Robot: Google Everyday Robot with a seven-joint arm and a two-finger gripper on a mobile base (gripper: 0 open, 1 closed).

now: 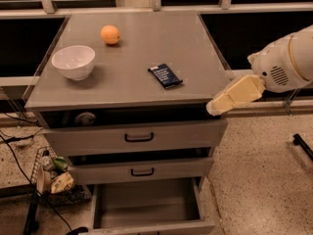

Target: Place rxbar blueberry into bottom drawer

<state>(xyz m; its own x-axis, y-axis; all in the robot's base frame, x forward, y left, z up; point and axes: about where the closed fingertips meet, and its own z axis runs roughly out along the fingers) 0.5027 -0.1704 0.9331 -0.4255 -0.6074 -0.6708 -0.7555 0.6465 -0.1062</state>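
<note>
The rxbar blueberry (165,76), a flat dark navy bar with white lettering, lies on the grey cabinet top (137,48), right of centre near the front edge. The bottom drawer (146,202) is pulled open below, with a plain grey inside and nothing showing in it. My gripper (214,108), cream-coloured on a white arm, comes in from the right. It hangs at the cabinet's front right corner, well above the top. It is to the right of the bar and apart from it.
A white bowl (73,61) and an orange fruit (110,34) sit on the left of the cabinet top. Two upper drawers with black handles (139,137) (142,172) are slightly ajar. A wire basket of items (53,177) and cables lie on the floor at left.
</note>
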